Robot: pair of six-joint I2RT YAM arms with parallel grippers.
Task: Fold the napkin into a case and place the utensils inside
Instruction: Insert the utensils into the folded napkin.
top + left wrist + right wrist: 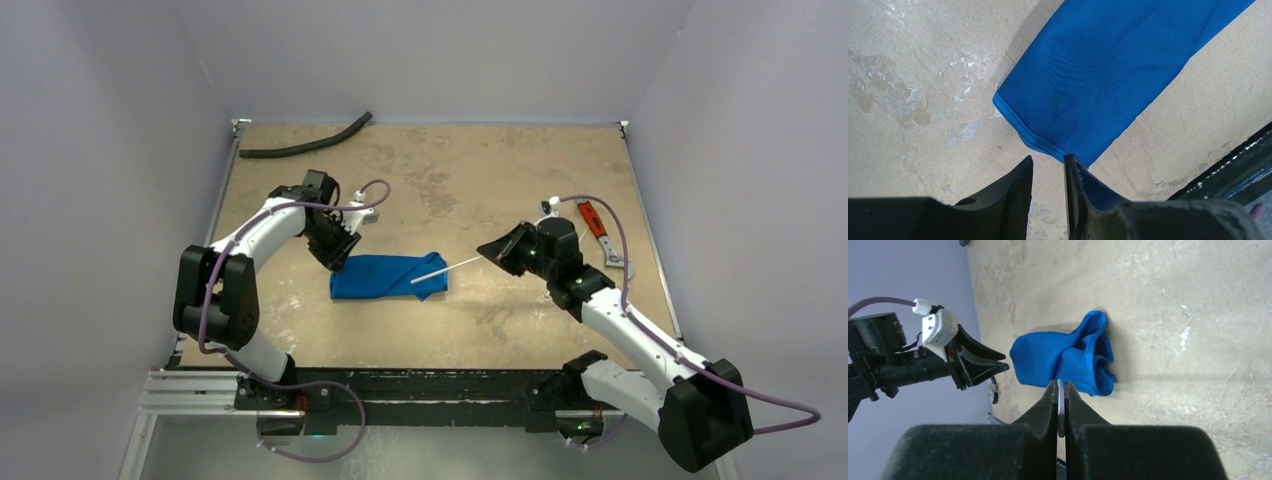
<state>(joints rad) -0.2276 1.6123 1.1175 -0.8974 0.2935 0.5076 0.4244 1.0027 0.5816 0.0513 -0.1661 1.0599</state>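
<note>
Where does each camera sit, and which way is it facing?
Top external: above and behind the robot, looking down on the table; both arms show.
Left wrist: on the left arm, looking down past the left hand at the napkin hem.
Right wrist: looking along the right hand, shut on a utensil, toward the napkin's bunched end.
Shared: both wrist views show the napkin; the right one also shows the left hand.

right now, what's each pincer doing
left pincer: slightly open, empty, at the napkin edge
right pincer: shut on a utensil
</note>
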